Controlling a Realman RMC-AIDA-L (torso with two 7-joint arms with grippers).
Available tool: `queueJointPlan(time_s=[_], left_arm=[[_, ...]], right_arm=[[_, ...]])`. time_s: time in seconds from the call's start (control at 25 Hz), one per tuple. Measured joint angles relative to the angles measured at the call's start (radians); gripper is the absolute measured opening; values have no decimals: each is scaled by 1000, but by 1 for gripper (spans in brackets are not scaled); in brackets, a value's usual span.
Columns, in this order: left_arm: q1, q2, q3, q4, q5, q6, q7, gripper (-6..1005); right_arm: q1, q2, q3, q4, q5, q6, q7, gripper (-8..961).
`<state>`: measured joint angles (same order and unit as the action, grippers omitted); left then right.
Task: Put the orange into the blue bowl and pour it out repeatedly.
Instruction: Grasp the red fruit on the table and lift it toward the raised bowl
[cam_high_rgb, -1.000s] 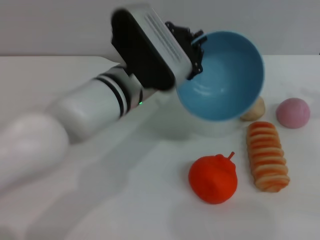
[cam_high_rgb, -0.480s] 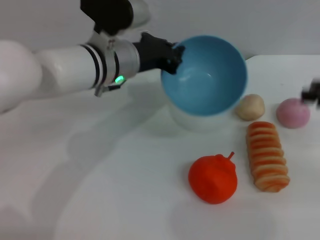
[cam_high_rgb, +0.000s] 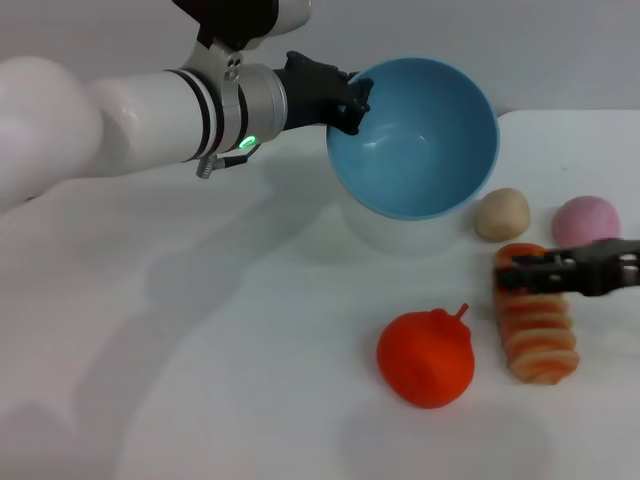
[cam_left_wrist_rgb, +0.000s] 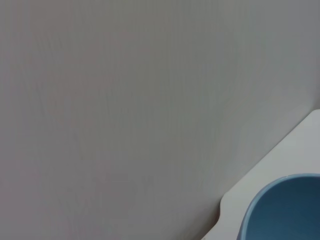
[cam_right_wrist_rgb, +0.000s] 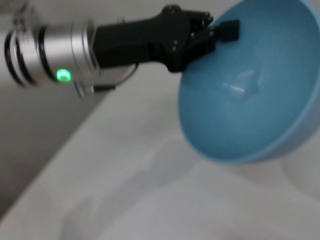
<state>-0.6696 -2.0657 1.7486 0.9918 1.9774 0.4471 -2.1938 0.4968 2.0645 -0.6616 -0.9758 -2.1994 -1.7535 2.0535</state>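
The blue bowl (cam_high_rgb: 415, 140) hangs above the back of the table, tilted so its empty inside faces me. My left gripper (cam_high_rgb: 350, 100) is shut on its left rim. The right wrist view shows the same grip: left gripper (cam_right_wrist_rgb: 212, 32) on the blue bowl (cam_right_wrist_rgb: 250, 100). In the left wrist view only an edge of the blue bowl (cam_left_wrist_rgb: 285, 210) shows. The orange (cam_high_rgb: 425, 358) lies on the table in front of and below the bowl, touched by nothing. My right gripper (cam_high_rgb: 512, 272) reaches in from the right, over the bread roll, right of the orange.
A striped bread roll (cam_high_rgb: 535, 330) lies right of the orange. A beige ball (cam_high_rgb: 501, 214) and a pink ball (cam_high_rgb: 586, 220) sit behind it. The white table (cam_high_rgb: 200, 350) spreads to the left and front.
My right gripper has come in from the right edge to above the bread roll. The left arm swung back, and the bowl shifted a little and stayed tilted. The orange has not moved.
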Motion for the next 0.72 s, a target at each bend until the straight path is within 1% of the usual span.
queueJointPlan(time_s=[0.08, 0.16, 0.32, 0.44, 0.72], left_arm=[[1, 0, 3, 0, 0, -1, 0, -1], [2, -1, 4, -1, 0, -1, 0, -1], [5, -1, 6, -1, 0, 1, -1, -1], [9, -1, 7, -1, 0, 3, -1, -1], [10, -1, 9, 0, 0, 2, -1, 0]], right_arm=[[25, -5, -13, 74, -2, 55, -7, 463], [52, -6, -35, 128, -41, 100, -8, 458], [92, -1, -70, 187, -132, 182, 9, 448], [103, 0, -90, 227, -151, 223, 23, 441], [117, 0, -107, 297, -152, 265, 20, 424]])
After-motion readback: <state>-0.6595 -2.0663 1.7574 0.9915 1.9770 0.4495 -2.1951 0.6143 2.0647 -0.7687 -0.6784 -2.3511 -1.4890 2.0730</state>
